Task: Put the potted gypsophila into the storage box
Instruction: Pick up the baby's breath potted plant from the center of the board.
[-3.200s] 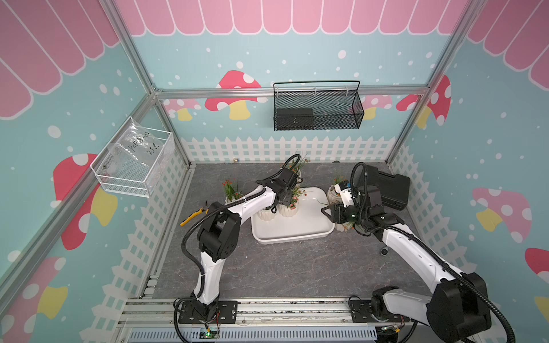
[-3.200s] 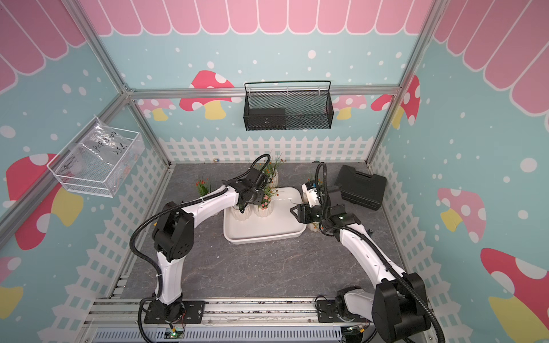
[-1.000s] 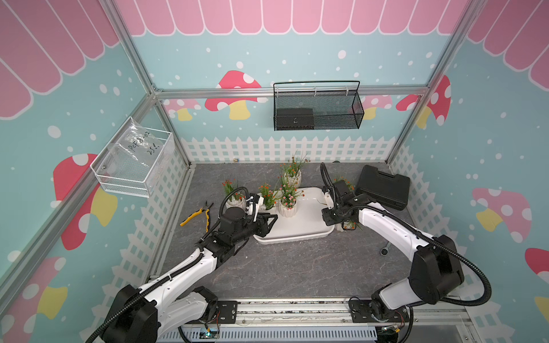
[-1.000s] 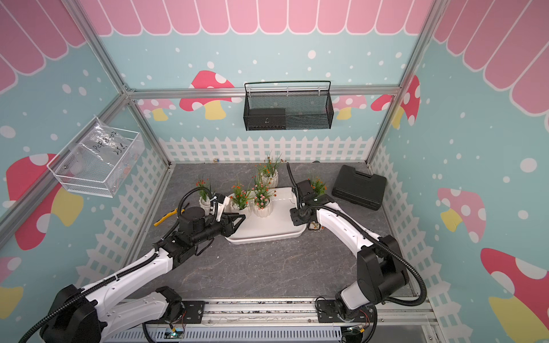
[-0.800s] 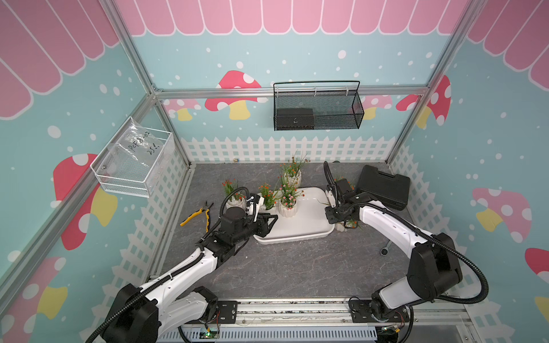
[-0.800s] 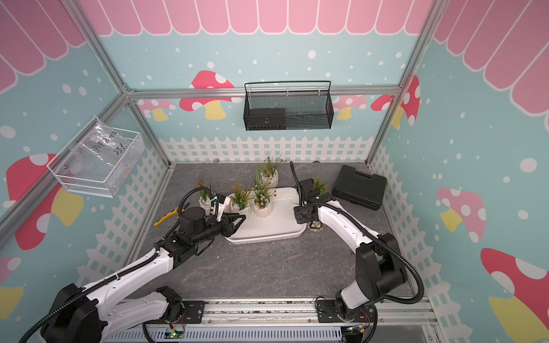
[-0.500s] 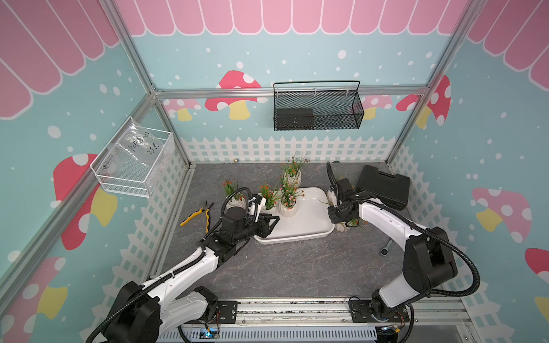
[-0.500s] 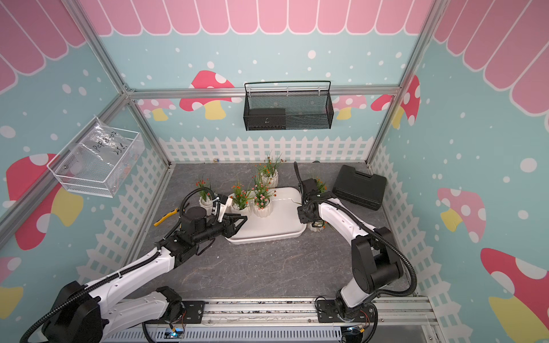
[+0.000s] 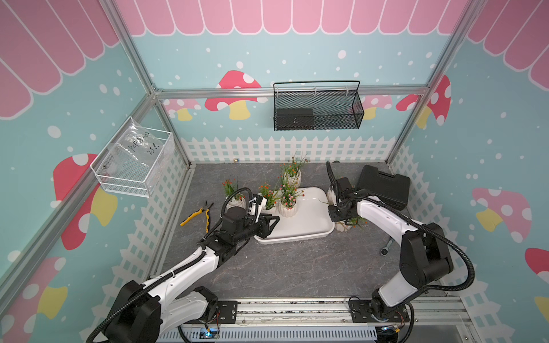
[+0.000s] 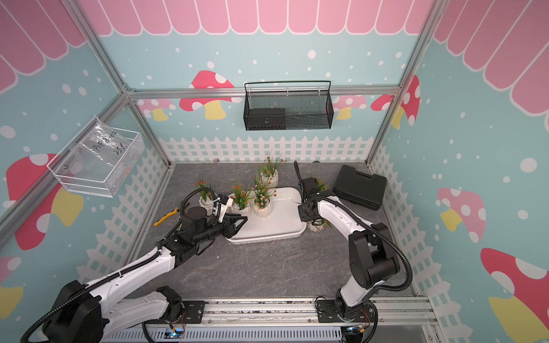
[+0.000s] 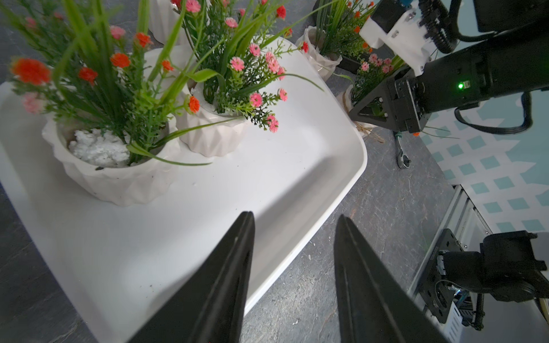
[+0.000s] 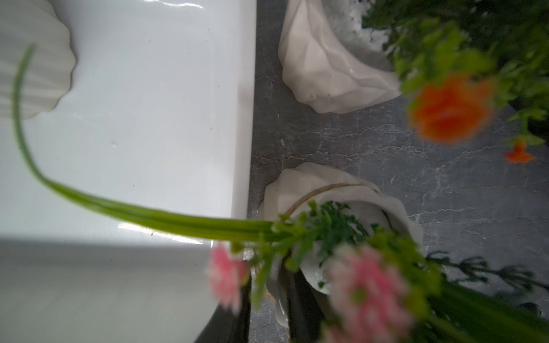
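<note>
In a top view, a bag [image 9: 139, 145] at 10 o'clock reads "Pet 8-02", then "25". Two potted gypsophila [image 9: 288, 208] stand in the storage box [image 9: 309, 221], at its 10 o'clock corner.

Left wrist: the left claw [image 11: 294, 214] is spread and empty over the box.

Right wrist: the right claw [image 12: 267, 297] straddles the rim of the pink-flowered pot [image 12: 297, 181], which sits on the surface. Whether it pinches the rim, I cannot tell.

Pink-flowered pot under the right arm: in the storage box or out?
Out. The pink-flowered pot stands on the grey tabletop, just outside the storage box rim.
</note>
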You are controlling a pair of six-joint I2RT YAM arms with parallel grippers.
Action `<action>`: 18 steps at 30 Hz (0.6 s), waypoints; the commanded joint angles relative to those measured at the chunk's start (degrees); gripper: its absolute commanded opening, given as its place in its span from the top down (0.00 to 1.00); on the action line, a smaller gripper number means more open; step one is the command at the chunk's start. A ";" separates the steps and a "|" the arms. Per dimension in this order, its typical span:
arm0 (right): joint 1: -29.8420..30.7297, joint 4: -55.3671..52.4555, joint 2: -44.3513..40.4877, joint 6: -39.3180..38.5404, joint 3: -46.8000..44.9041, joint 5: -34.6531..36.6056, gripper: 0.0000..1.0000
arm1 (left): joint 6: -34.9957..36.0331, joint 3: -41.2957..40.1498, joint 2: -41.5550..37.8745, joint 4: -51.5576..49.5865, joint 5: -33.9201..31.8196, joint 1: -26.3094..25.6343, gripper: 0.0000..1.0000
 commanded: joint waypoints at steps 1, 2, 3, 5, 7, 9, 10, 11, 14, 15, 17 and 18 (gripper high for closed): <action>-0.38 -0.33 1.41 -0.04 1.08 1.90 0.77 | 1.35 0.02 0.55 -0.03 -0.44 -0.28 0.54; -0.39 -0.42 1.64 -0.04 1.08 2.14 0.77 | 1.52 0.03 0.60 -0.07 -0.48 -0.34 0.54; -0.34 -0.43 1.82 0.04 1.11 2.56 0.77 | 1.51 0.13 0.63 -0.12 -0.57 -0.36 0.54; -0.38 -0.41 2.09 0.05 1.07 3.16 0.77 | 1.61 0.04 0.63 -0.22 -0.79 -0.32 0.54; -0.38 -0.42 2.54 -0.08 1.06 2.95 0.77 | 1.54 0.12 0.85 -0.24 -0.85 -0.39 0.54; -0.38 -0.33 2.87 -0.12 0.89 2.52 0.78 | 1.53 0.19 1.14 -0.25 -0.79 -0.37 0.54; -0.37 -0.12 2.94 -0.21 0.82 2.14 0.78 | 1.57 0.22 1.28 -0.27 -0.79 -0.45 0.54; -0.39 0.13 2.98 -0.19 0.68 1.86 0.78 | 1.57 0.29 1.38 -0.33 -0.79 -0.46 0.54; -0.38 0.55 3.35 -0.37 0.31 1.41 0.80 | 1.68 0.31 1.45 -0.34 -0.78 -0.46 0.54; -0.39 0.64 3.49 -0.46 0.23 1.51 0.80 | 1.67 0.33 1.42 -0.42 -0.79 -0.41 0.54; -0.39 0.66 3.67 -0.65 0.14 1.53 0.82 | 1.77 0.29 1.42 -0.36 -0.99 -0.45 0.54; -0.34 0.62 3.46 -0.65 0.04 1.66 0.83 | 1.75 0.29 1.49 -0.34 -1.07 -0.45 0.54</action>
